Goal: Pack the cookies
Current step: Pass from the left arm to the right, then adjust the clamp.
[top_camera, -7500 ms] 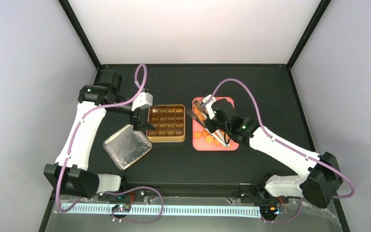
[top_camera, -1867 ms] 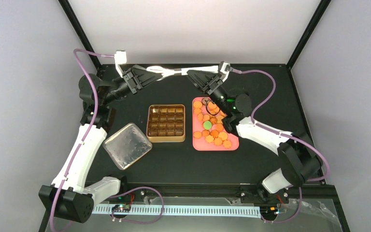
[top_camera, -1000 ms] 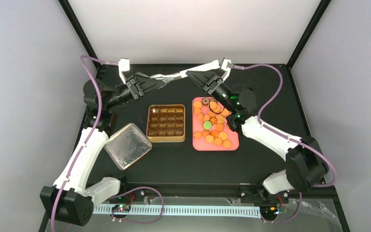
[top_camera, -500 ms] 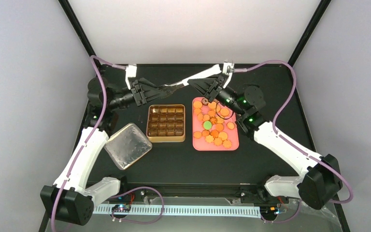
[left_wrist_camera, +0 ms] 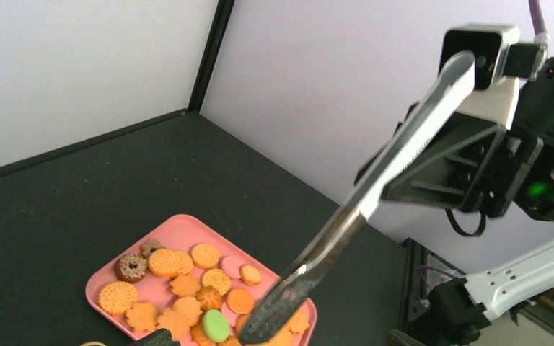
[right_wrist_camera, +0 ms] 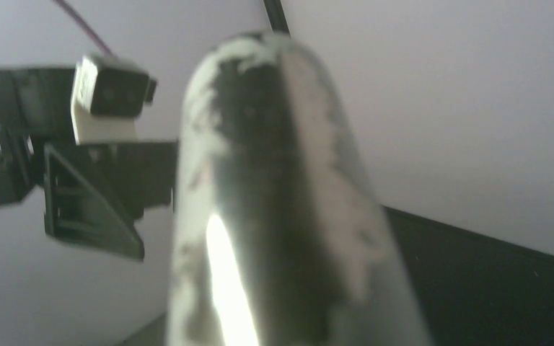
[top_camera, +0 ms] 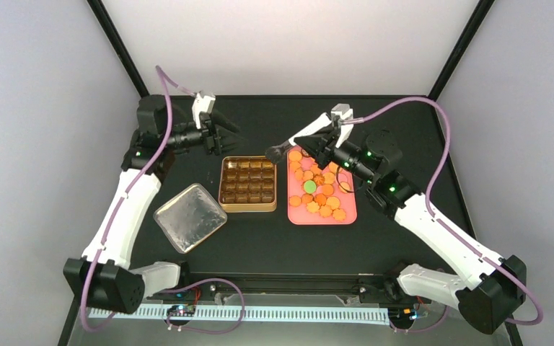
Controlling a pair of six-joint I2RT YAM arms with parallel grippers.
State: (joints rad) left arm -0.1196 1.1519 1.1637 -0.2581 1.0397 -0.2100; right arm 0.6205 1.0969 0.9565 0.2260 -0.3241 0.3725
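Observation:
The cookies (top_camera: 319, 189) lie in a heap on a pink tray (top_camera: 296, 216): mostly orange, with one green, a pink one and brown ones, also seen in the left wrist view (left_wrist_camera: 187, 288). My right gripper (top_camera: 317, 141) is shut on the metal tongs (top_camera: 288, 145), which slant down to the left, their tip over the gap between tray and tin. In the left wrist view the tongs (left_wrist_camera: 361, 209) cross above the tray (left_wrist_camera: 180, 231). The tongs (right_wrist_camera: 281, 216) fill the right wrist view, blurred. My left gripper (top_camera: 223, 133) hangs open behind the tin, holding nothing.
The brown compartmented tin (top_camera: 249, 208) stands left of the tray with its compartments showing. Its silver lid (top_camera: 190, 216) lies flat to the tin's near left. Black frame posts rise at the table's back corners.
My left gripper has opened and let go of the tongs. The right arm has swung the tongs down and nearer, towards the tray and tin.

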